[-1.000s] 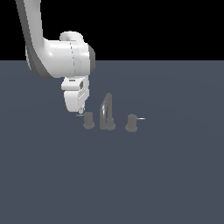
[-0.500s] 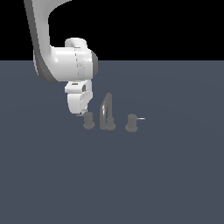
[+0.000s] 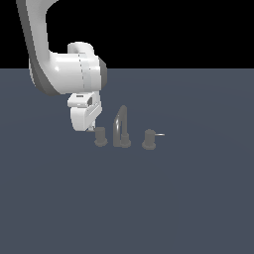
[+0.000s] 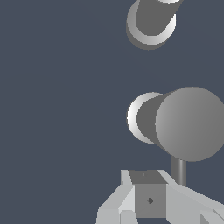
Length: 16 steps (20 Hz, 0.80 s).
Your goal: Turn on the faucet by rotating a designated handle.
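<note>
Your gripper (image 3: 90, 128) hangs just beside the handle (image 3: 100, 136), its finger (image 4: 148, 199) by the lever pin (image 4: 178, 171). You cannot tell whether it is clenched. The spout (image 3: 120, 126) stands next along the faucet.

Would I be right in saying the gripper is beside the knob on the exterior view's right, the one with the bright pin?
Not quite: the gripper is beside the knob on the exterior view's left, the handle. The exterior view shows the bright-pinned knob standing apart, beyond the spout.

Handle (image 3: 100, 136) sits at the exterior view's left of the spout (image 3: 120, 127); twin knob (image 3: 148, 139) on its right; end effector (image 3: 89, 128) just beside the handle.
</note>
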Motion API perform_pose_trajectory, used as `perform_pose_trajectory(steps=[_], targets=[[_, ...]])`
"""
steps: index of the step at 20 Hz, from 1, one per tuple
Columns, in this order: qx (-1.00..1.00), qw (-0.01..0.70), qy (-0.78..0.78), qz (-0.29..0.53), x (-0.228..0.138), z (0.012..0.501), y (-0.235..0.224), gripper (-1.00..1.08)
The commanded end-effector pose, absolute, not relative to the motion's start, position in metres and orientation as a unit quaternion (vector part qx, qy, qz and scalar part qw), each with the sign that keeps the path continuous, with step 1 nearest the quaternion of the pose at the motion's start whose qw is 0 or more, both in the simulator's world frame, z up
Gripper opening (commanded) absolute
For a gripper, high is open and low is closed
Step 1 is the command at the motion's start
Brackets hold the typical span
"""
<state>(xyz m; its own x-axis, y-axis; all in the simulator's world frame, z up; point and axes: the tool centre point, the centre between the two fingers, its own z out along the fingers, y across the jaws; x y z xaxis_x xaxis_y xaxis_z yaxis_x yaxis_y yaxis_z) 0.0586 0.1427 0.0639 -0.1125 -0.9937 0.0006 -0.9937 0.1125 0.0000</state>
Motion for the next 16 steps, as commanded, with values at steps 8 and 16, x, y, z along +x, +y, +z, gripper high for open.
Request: perform_pose_trajectory(steps=[8,16], targets=[[0.664,-0.002,-0.748,0.002,0.042,0.064,0.145,-1.00],[0.666,-0.001,-0.746,0.001,0.016,0.064,0.146,-1.00]])
